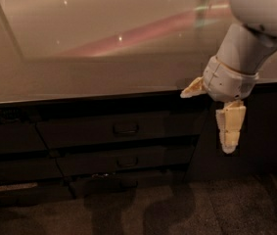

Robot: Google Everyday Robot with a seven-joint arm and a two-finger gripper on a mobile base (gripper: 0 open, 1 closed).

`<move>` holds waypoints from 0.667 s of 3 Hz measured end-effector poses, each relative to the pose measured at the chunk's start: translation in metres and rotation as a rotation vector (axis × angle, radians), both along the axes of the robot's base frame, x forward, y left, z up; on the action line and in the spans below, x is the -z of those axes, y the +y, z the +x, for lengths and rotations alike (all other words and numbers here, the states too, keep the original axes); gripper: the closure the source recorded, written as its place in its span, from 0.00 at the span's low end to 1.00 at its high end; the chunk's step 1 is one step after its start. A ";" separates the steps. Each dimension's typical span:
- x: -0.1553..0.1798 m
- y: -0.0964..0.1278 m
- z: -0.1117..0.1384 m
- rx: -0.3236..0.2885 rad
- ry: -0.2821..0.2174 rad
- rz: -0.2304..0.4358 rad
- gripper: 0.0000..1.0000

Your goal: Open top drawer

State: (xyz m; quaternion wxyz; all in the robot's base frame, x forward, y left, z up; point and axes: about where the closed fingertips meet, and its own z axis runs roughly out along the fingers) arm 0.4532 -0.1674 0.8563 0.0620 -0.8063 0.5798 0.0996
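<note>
Dim; pink glare streaks countertop (79, 77) behind end effector (205, 122) at right.

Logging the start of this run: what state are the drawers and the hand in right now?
top drawer: shut, nothing touching it.
second drawer: shut.
hand: open, fingers spread wide, holding nothing, hanging by the counter edge to the right of the top drawer.
</note>
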 end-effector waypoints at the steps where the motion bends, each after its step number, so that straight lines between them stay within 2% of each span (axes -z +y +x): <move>1: 0.034 -0.002 0.018 0.000 0.064 0.034 0.00; 2: 0.034 -0.002 0.019 0.000 0.061 0.035 0.00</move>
